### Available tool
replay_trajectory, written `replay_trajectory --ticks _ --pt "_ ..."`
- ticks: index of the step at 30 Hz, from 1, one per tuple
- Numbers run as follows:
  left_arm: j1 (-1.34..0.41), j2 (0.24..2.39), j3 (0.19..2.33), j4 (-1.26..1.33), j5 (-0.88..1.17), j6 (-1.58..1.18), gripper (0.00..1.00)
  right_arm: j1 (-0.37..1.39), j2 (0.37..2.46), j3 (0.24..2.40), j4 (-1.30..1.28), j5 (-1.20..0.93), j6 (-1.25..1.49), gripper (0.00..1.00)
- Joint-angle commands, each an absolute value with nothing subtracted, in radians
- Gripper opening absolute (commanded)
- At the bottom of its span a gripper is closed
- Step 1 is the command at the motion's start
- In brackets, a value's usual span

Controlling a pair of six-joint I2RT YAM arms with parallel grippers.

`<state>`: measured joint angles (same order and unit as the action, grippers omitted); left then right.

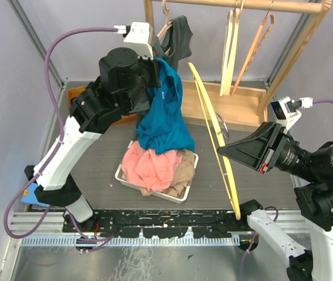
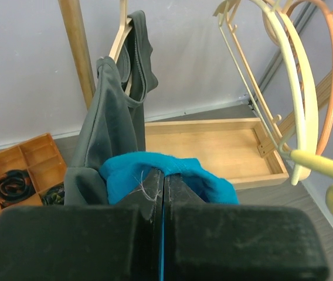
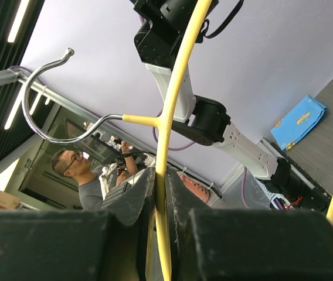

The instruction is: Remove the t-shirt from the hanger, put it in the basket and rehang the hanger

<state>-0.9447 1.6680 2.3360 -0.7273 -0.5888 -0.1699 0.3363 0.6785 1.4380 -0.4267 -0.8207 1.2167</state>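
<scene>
My left gripper (image 1: 157, 71) is raised at the back left and shut on the top of a blue t-shirt (image 1: 166, 120), which hangs free down to the basket. In the left wrist view the blue t-shirt (image 2: 204, 178) bunches over my shut fingertips (image 2: 155, 182). My right gripper (image 1: 220, 151) is shut on a bare yellow hanger (image 1: 212, 132), held tilted to the right of the shirt and apart from it. In the right wrist view the hanger's yellow bar (image 3: 173, 99) runs between my fingers (image 3: 136, 196), its metal hook (image 3: 49, 132) to the left.
A white basket (image 1: 122, 177) of pink and tan clothes sits under the shirt. A dark grey shirt (image 1: 178, 35) hangs on a wooden hanger on the rack (image 1: 272, 6), with a few bare hangers (image 1: 231, 47) beside it. An orange organiser box (image 2: 26, 158) is at the left.
</scene>
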Motion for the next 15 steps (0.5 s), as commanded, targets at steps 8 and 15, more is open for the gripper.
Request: replay_trajectory --ticks 8,15 --pt "-0.942 1.496 2.167 -0.705 -0.479 -0.263 0.00 0.332 0.714 1.410 -0.260 -0.776 1.233 0.01" --pt "-0.943 1.400 2.070 -0.573 -0.310 -0.255 0.00 0.332 0.741 1.381 -0.219 -0.753 1.229 0.01"
